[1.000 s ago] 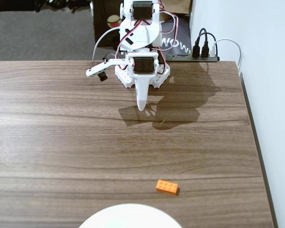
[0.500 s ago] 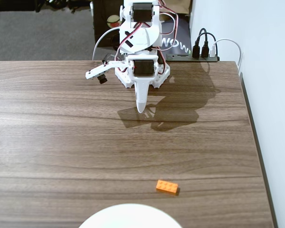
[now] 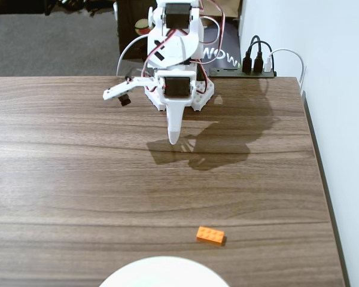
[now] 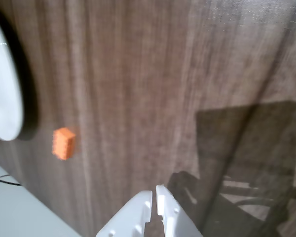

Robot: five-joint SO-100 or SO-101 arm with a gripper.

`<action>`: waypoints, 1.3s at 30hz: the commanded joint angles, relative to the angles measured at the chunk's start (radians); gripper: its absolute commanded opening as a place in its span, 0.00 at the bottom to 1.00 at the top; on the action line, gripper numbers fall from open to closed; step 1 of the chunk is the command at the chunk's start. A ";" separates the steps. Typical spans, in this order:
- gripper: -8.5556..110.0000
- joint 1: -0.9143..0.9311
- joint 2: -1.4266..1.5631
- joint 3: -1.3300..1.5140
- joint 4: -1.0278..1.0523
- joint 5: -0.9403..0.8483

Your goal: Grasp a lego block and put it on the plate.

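The orange lego block (image 3: 210, 235) lies flat on the wooden table near the front, right of centre in the fixed view; the wrist view shows the lego block (image 4: 63, 143) at the left. The white plate (image 3: 164, 272) is cut off by the bottom edge just left of the block, and only the rim of the plate (image 4: 5, 98) shows at the left edge of the wrist view. My white gripper (image 3: 174, 140) hangs over the far middle of the table, well away from the block. The gripper (image 4: 154, 191) is shut with nothing between its fingers.
The arm's base (image 3: 179, 89) stands at the table's far edge. Black plugs and a power strip (image 3: 257, 63) sit behind the far right corner. The table's right edge (image 3: 320, 179) runs along a white wall.
The gripper has shifted slightly toward the front and left; its shadow has spread. The block and plate have not moved.
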 commanded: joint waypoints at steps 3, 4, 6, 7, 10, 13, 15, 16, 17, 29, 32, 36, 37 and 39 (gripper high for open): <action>0.08 0.009 -0.140 -0.110 -0.061 0.012; 0.08 0.012 -0.167 -0.121 -0.074 0.014; 0.08 0.020 -0.212 -0.140 -0.095 0.021; 0.08 0.023 -0.230 -0.147 -0.103 0.023; 0.08 0.035 -0.284 -0.169 -0.133 0.023; 0.08 0.046 -0.331 -0.192 -0.163 0.023; 0.08 0.046 -0.364 -0.210 -0.178 0.023; 0.08 0.046 -0.382 -0.221 -0.184 0.021; 0.08 0.046 -0.402 -0.230 -0.193 0.018; 0.08 0.041 -0.750 -0.503 -0.160 0.086; 0.08 0.040 -0.815 -0.534 -0.170 0.120; 0.08 0.014 -0.919 -0.583 -0.184 0.167; 0.08 0.009 -0.940 -0.597 -0.184 0.173; 0.08 0.003 -0.982 -0.627 -0.190 0.186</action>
